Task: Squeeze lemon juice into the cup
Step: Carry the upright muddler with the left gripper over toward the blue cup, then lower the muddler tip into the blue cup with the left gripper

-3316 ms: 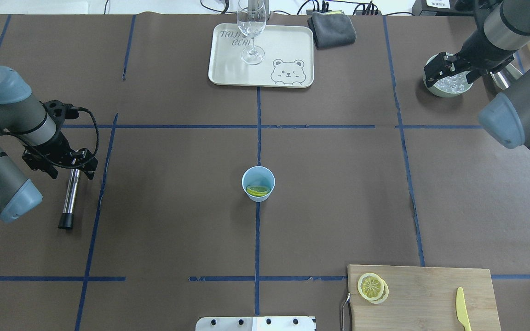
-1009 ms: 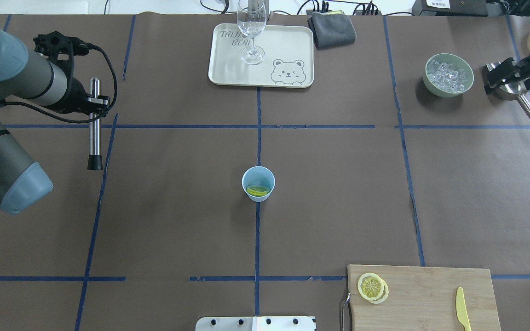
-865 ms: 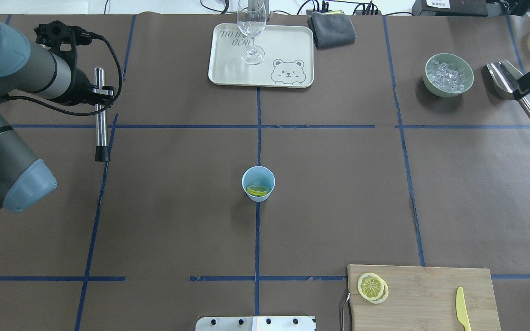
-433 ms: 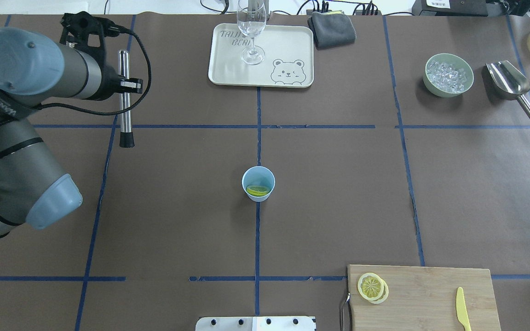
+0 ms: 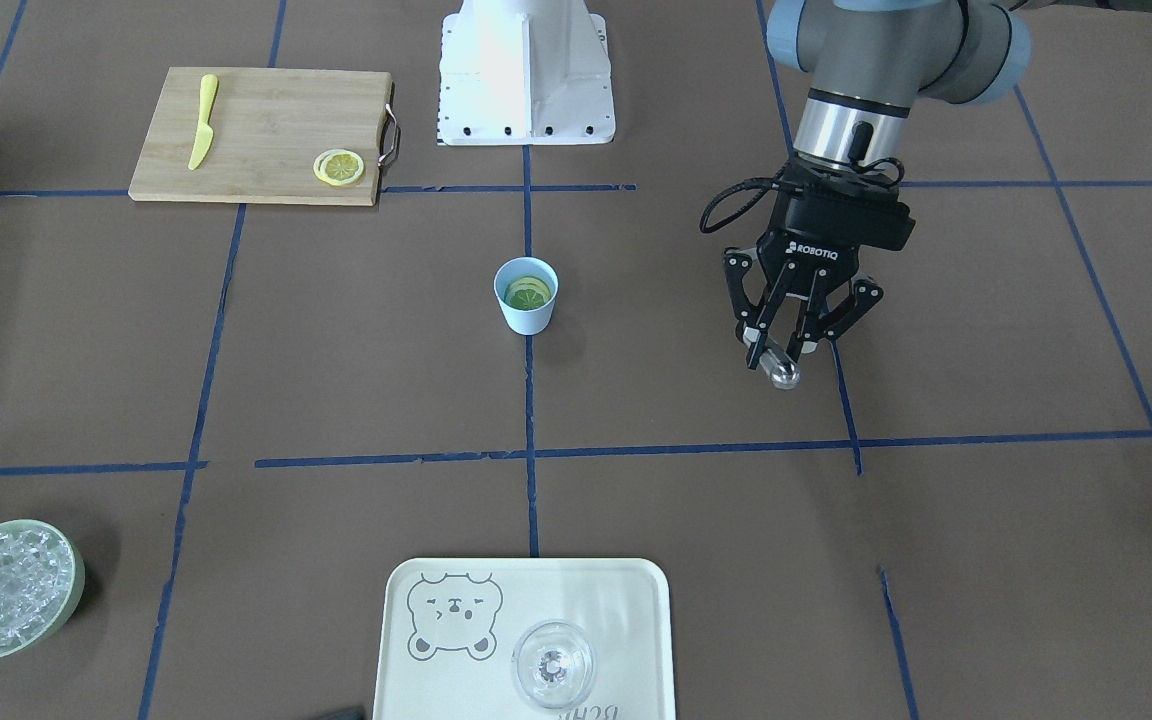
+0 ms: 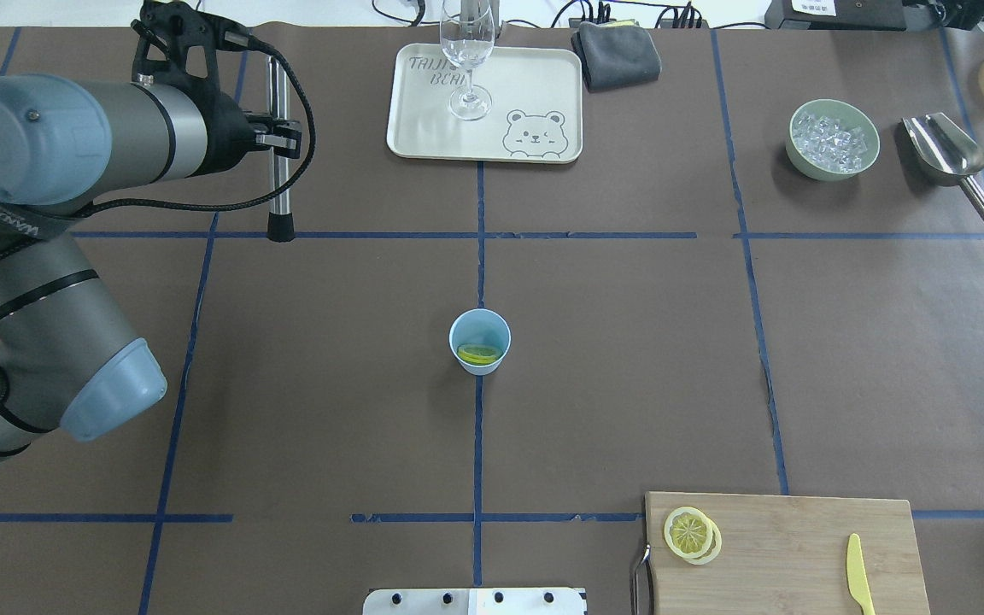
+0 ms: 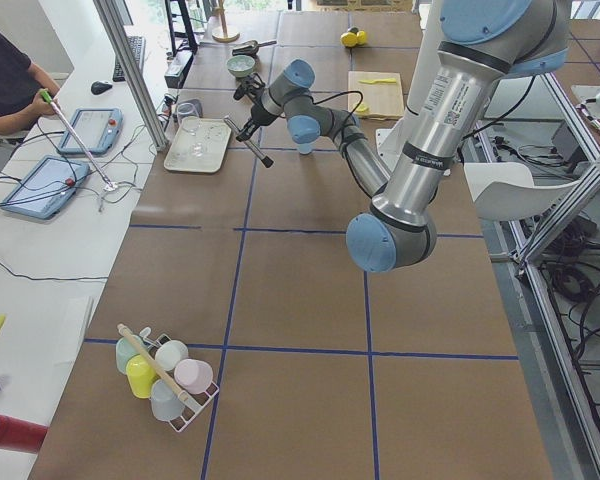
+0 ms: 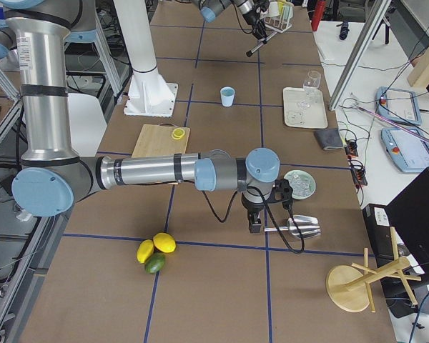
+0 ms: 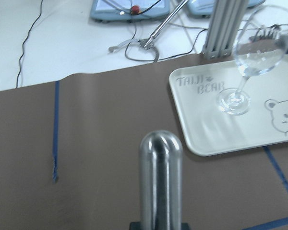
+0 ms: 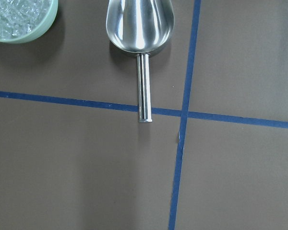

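Going left to right from the overhead cam: the left gripper (image 6: pixel 275 142) is at about 10 o'clock from the cup, fingers clamped on a steel muddler (image 6: pixel 279 184), which sits tilted with its black tip on the robot's side. At 12 o'clock there's the bear tray (image 6: pixel 543 81) with a wine glass (image 6: pixel 467 51) standing on it, and a grey cloth (image 6: pixel 617 53) just beside the tray's right edge. Dead centre of the table is the light-blue cup (image 6: pixel 479 342), standing upright, and the lemon slice (image 6: pixel 479 354) is lying down inside it. Around 2 o'clock is the green bowl (image 6: pixel 799 162) full of ice, with a metal scoop (image 6: pixel 945 154) beside it. Down at 5 o'clock is the cutting board (image 6: pixel 799 555) with two more lemon slices (image 6: pixel 690 534) stacked at its left end and a yellow knife (image 6: pixel 859 574) at the right. The right gripper (image 8: pixel 255 223) only shows in the side cam, near the scoop handle, and it's wide open.
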Controlling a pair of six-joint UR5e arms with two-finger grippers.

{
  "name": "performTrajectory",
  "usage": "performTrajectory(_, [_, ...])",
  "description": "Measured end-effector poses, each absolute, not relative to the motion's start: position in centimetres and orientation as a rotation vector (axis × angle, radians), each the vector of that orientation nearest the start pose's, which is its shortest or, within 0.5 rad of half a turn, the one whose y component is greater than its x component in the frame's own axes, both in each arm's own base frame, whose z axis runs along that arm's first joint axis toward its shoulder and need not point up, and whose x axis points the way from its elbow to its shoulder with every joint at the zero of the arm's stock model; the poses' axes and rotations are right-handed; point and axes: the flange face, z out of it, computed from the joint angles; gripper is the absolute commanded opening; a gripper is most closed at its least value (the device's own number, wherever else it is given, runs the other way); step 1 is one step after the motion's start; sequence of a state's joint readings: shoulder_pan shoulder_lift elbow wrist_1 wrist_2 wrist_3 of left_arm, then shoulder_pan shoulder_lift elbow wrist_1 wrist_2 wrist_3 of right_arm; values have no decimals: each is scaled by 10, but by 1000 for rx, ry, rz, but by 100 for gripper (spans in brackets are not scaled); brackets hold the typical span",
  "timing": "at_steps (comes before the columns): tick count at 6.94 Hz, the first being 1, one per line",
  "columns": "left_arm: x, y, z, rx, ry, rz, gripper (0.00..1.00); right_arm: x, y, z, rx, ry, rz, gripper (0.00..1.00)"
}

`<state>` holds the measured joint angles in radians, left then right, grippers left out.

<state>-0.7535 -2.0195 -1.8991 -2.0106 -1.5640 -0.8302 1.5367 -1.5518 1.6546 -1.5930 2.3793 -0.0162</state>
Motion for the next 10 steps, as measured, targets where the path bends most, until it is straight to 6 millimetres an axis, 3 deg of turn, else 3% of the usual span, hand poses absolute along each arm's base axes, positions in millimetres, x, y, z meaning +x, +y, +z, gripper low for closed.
performTrajectory(3, [318,-493,179,1122,1030,-130,0,49,-505,624,70,-812,-64,100])
performTrajectory(4, [320,-484,174,1179,1042,-172,0,50,-506,630,60,-813,-58,100])
performTrajectory(5, [331,-469,168,1219,1041,-211,0,53,-504,635,53,-815,-48,100])
performTrajectory(7, [376,-420,154,1289,1027,-311,0,65,-498,642,50,-826,-21,100])
performTrajectory(10, [424,-353,133,1340,1077,-422,0,72,-495,642,55,-838,-5,100])
